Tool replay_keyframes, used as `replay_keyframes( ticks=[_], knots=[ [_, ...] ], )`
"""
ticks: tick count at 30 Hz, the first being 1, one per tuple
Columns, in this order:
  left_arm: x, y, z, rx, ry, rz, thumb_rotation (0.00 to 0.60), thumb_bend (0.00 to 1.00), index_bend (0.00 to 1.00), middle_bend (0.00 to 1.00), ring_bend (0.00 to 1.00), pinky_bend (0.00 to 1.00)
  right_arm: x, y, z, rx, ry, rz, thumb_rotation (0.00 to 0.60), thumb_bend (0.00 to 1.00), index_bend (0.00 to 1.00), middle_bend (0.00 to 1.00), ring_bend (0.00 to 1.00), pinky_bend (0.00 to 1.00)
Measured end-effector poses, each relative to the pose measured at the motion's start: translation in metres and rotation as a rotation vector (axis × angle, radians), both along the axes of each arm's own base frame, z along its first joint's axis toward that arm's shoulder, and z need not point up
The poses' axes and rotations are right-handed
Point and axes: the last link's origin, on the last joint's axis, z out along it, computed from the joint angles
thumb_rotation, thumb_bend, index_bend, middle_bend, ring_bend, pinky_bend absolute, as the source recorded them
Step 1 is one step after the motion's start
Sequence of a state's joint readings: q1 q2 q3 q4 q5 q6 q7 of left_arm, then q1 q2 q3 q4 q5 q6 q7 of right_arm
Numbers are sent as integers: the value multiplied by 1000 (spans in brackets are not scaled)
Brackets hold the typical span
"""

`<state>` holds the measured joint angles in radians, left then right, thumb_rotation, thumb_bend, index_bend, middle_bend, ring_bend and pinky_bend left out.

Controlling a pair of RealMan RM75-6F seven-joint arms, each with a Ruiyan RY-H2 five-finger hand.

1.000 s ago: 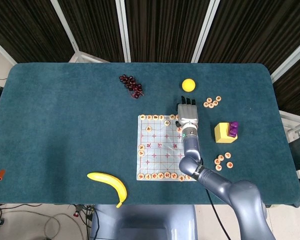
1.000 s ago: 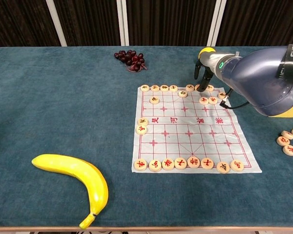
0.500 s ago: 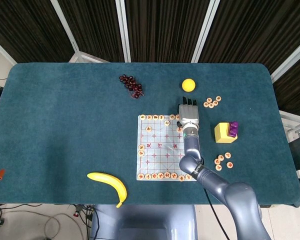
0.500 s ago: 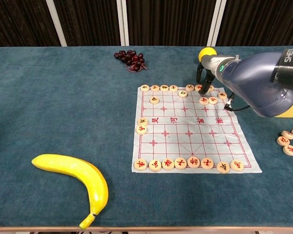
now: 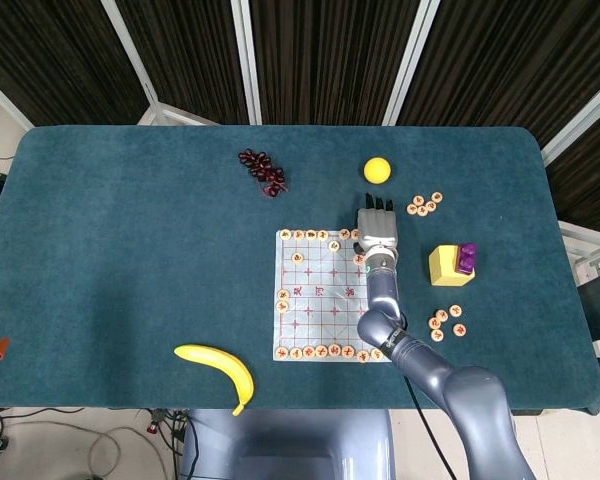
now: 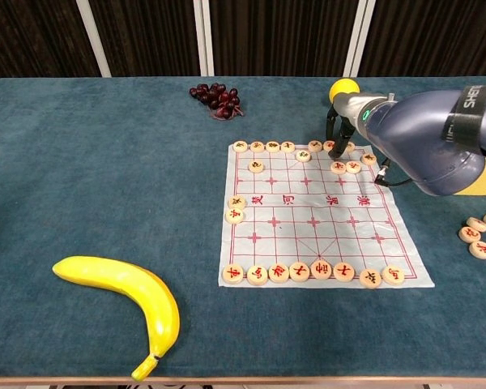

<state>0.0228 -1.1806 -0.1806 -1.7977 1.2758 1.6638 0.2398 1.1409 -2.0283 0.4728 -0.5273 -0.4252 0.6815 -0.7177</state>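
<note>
My right hand (image 5: pixel 376 226) hangs over the far right corner of a white paper chess board (image 5: pixel 320 300) printed with red lines. In the chest view its dark fingers (image 6: pixel 337 134) point down and reach the round wooden pieces (image 6: pixel 334 147) in the board's far row. The fingers look spread, and I see nothing gripped between them. More pieces line the near edge (image 6: pixel 308 271), and two sit at the left edge (image 6: pixel 235 209). My left hand is out of both views.
A banana (image 6: pixel 125 292) lies near the front edge, left of the board. Dark grapes (image 5: pixel 263 170) and a yellow ball (image 5: pixel 377 170) lie beyond the board. To the right are a yellow block with a purple object (image 5: pixel 446 263) and loose pieces (image 5: pixel 425 204) (image 5: pixel 446 321).
The right hand has hardly moved, and its fingertips are still at the pieces in the board's far row. Nothing else has moved.
</note>
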Motion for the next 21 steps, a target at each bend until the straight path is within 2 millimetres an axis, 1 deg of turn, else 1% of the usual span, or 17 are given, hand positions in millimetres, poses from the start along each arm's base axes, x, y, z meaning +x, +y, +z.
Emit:
replay_keyframes(
  ticks=[21],
  knots=[
    [0,2,0,2,6,5,600,27,19,0,0,73,-1,-4,-2,-6,2,-14,600,374,455,0,0,36]
  ],
)
